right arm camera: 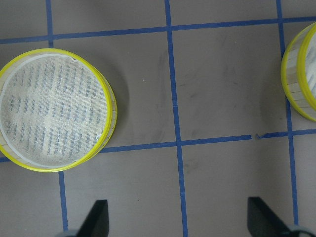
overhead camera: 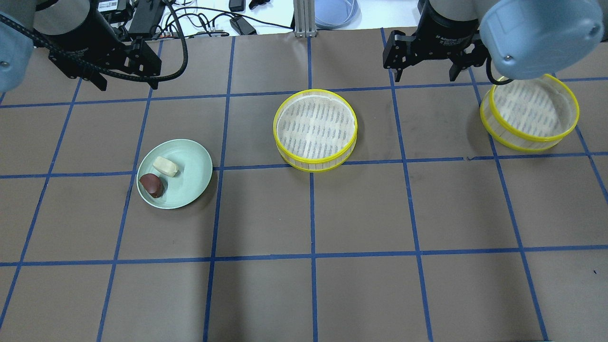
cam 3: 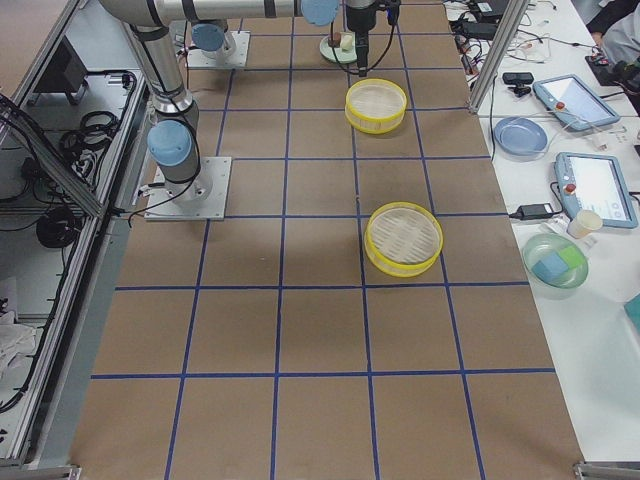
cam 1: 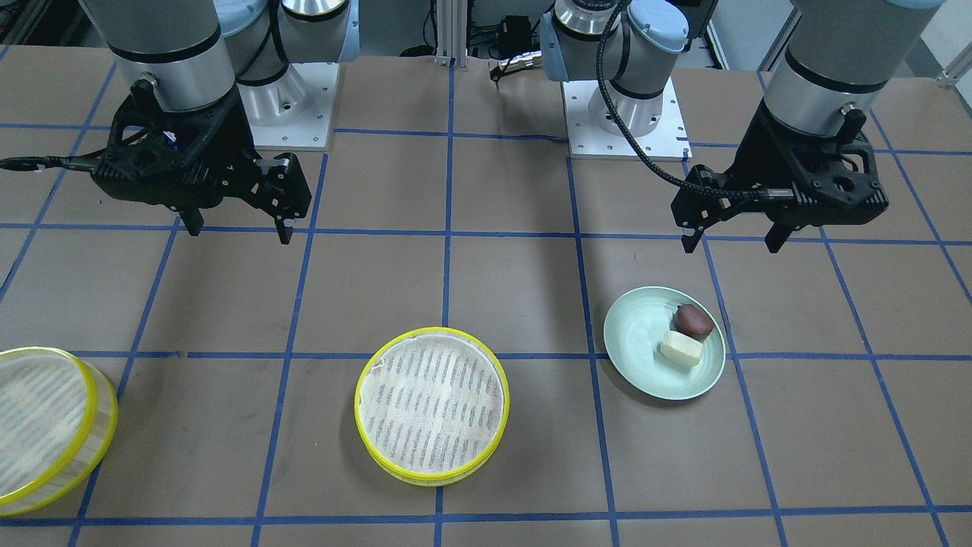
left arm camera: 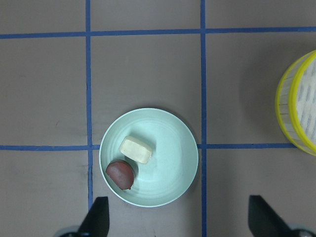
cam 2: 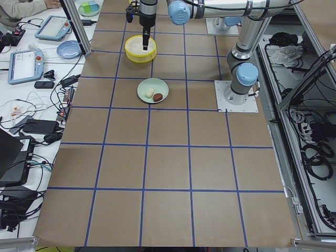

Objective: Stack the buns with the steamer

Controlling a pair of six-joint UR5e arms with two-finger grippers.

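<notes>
A dark reddish-brown bun (cam 1: 693, 320) and a cream-white bun (cam 1: 680, 349) lie side by side on a mint-green plate (cam 1: 638, 334). They also show in the left wrist view, brown bun (left arm camera: 120, 174) and white bun (left arm camera: 136, 149). One yellow-rimmed steamer tier (cam 1: 431, 403) stands empty at the table's middle. The second steamer tier (overhead camera: 529, 111) stands empty at the robot's far right. My left gripper (cam 1: 731, 245) is open and empty, hovering above the table behind the plate. My right gripper (cam 1: 240, 232) is open and empty, hovering between the two tiers (right arm camera: 52, 109) (right arm camera: 302, 74).
The table is brown paper with a blue tape grid. The arm bases (cam 1: 623, 114) stand at the robot's edge. Cables and devices lie beyond the table's far edge (overhead camera: 209, 19). A side bench (cam 3: 570, 150) holds tablets and plates.
</notes>
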